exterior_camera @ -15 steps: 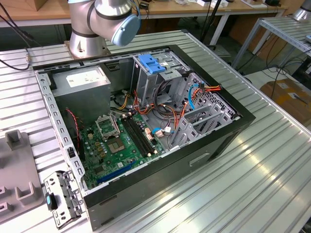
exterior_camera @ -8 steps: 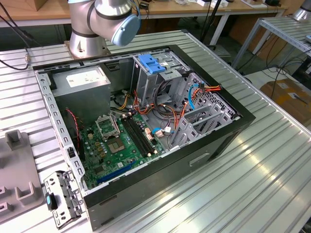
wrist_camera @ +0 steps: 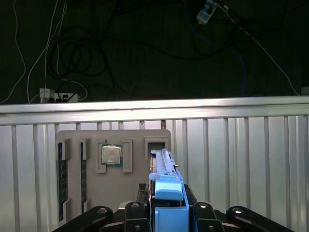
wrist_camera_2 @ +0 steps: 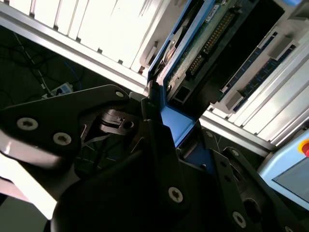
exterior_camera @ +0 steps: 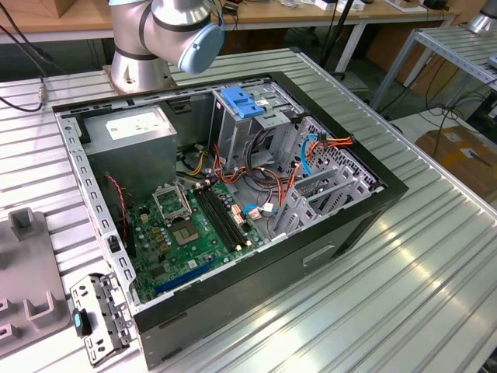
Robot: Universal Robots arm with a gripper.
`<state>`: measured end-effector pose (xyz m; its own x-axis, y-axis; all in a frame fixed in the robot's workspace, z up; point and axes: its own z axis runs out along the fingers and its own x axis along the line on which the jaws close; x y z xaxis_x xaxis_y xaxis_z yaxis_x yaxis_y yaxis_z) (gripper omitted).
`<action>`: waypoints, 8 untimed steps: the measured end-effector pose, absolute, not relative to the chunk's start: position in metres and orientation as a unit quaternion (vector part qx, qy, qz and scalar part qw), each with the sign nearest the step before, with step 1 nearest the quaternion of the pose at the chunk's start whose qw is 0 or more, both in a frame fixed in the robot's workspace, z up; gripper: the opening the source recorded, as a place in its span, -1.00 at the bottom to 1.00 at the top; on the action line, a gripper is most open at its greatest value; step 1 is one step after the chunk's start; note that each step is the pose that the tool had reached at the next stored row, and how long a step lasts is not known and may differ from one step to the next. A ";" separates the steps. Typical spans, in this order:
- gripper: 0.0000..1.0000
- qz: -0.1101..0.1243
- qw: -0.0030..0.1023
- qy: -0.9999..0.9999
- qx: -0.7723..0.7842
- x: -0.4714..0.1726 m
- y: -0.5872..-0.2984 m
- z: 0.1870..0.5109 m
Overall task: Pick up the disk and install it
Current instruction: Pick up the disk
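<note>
One ribbed metal table, cables behind

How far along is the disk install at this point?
Done: in the first wrist view the gripper is closed on the disk. In hand: the disk, held edge-on by the grey parts tray. Left: the install; the disk is not yet in the open computer case.

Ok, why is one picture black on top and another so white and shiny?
In the first wrist view the space beyond the table is dark, while the table's edge catches a bright strip. In the second wrist view the table slats wash out white and the gripper is a dark shape holding the disk. The exterior view is evenly lit, with soft glare on the table.
</note>
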<state>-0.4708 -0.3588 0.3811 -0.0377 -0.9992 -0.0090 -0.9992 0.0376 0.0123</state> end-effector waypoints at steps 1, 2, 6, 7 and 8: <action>-0.26 -0.008 0.001 -0.720 0.694 -0.471 -0.359 0.382; -0.26 -0.008 0.001 -0.720 0.694 -0.471 -0.359 0.382; -0.26 -0.008 0.001 -0.720 0.694 -0.471 -0.359 0.384; -0.26 -0.008 0.001 -0.720 0.694 -0.471 -0.359 0.385; -0.26 -0.008 0.001 -0.720 0.694 -0.470 -0.359 0.386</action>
<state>-0.4705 -0.3588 0.3862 -0.0377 -0.9992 -0.0090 -0.9992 0.0376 0.0122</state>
